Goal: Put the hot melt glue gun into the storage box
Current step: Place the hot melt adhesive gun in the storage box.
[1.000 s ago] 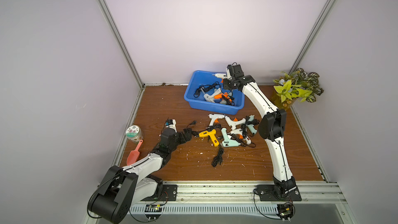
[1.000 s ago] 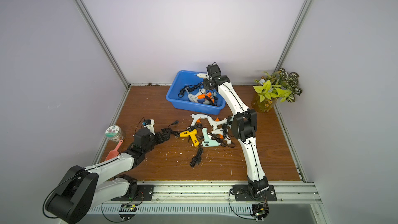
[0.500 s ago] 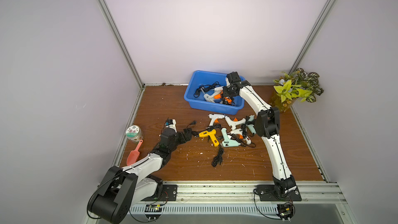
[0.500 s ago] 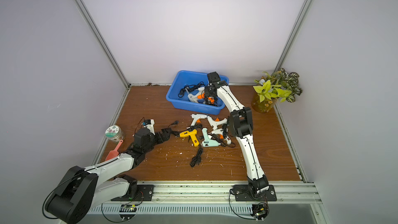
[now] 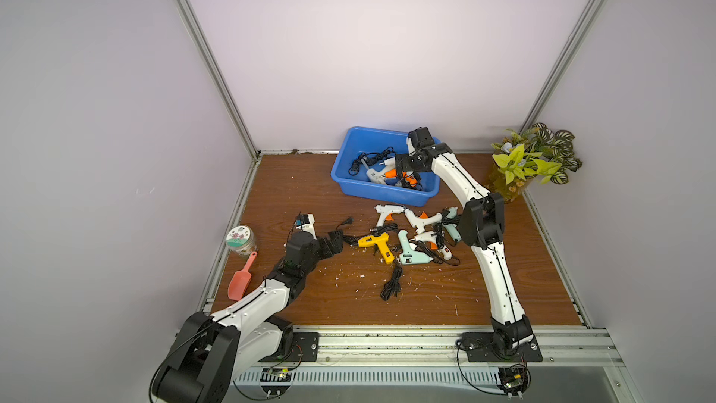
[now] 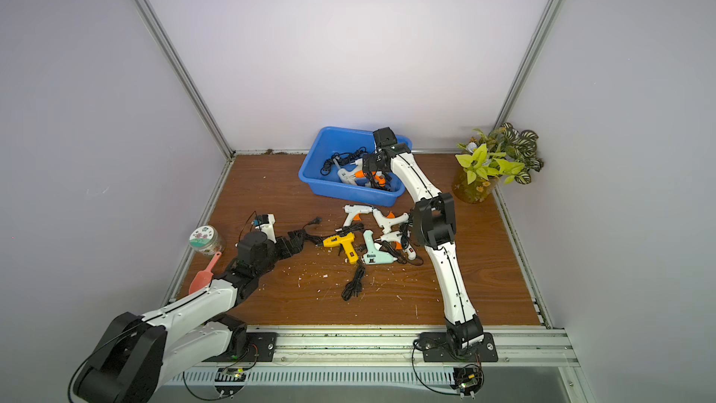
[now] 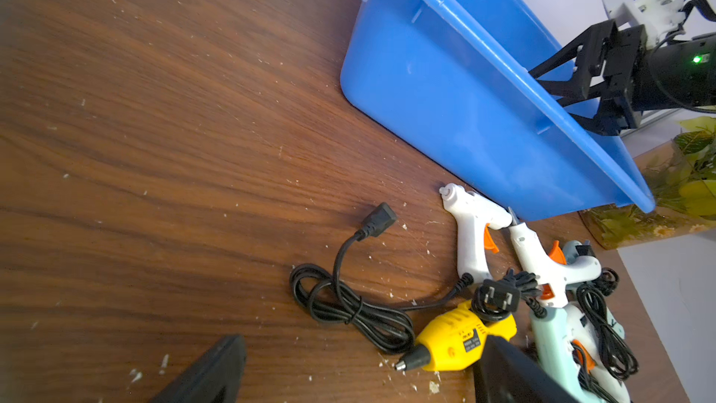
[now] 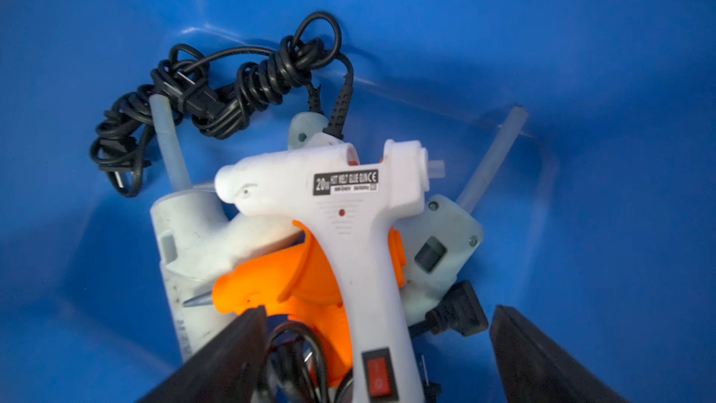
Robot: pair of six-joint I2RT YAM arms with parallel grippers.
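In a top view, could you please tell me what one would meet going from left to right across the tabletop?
lidded jar → left end effector → yellow glue gun → mint glue gun → potted plant. The scoop and the storage box overlap others sideways, so they are left out.

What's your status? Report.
Right gripper open in box; left gripper open by yellow glue gun. White glue gun lies in box. Loose cord ahead of left gripper.
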